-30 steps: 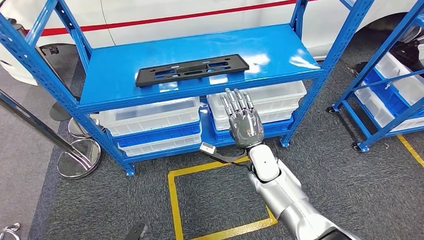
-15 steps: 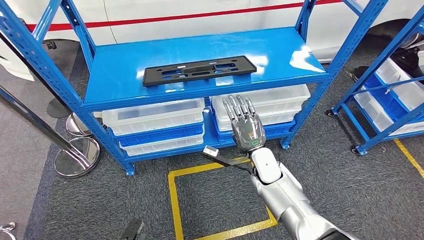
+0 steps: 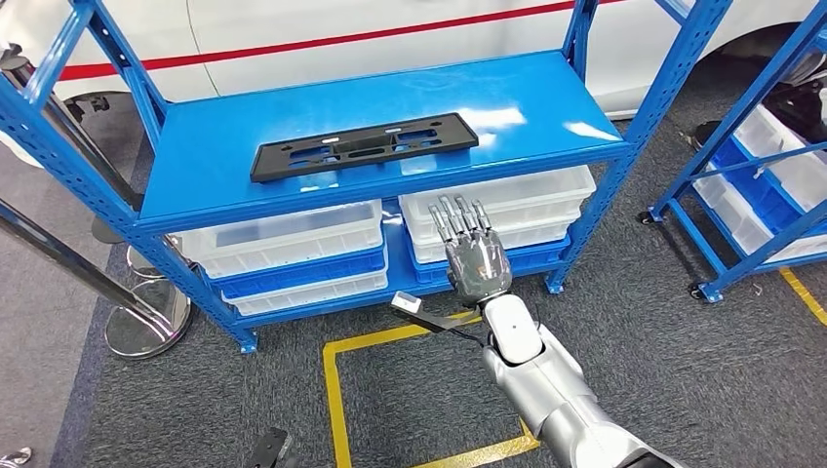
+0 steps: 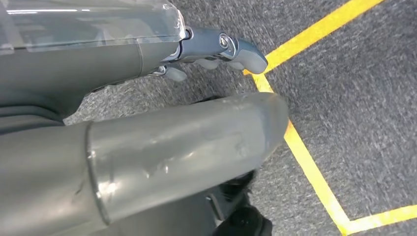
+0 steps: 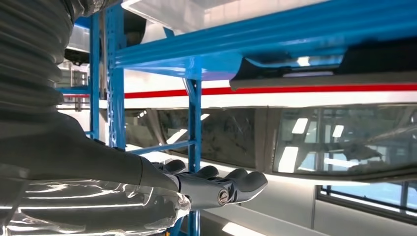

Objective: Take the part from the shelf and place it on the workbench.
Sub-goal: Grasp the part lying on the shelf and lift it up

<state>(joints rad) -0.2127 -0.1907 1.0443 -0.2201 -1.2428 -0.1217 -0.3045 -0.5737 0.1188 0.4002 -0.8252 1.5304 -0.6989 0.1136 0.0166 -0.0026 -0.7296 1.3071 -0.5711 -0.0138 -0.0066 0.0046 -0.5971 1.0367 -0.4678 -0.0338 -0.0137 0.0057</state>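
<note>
A long flat black part with cut-outs lies on the top blue shelf, toward its front edge. My right hand is raised in front of the shelf, below the shelf's front edge and to the right of the part, fingers straight and spread, holding nothing. The right wrist view shows those fingers near a blue upright, with the part's dark edge above them. My left hand hangs over grey carpet with its fingers loosely extended, nothing in it.
Clear plastic bins fill the lower shelves. A second blue rack stands at the right. A chrome stanchion base sits at the left. Yellow floor tape marks a square on the carpet. A white car body lies behind.
The camera has shifted, so the shelf sits slightly further left and lower in the picture. My right hand stays raised and spread, a little lower and nearer the bins.
</note>
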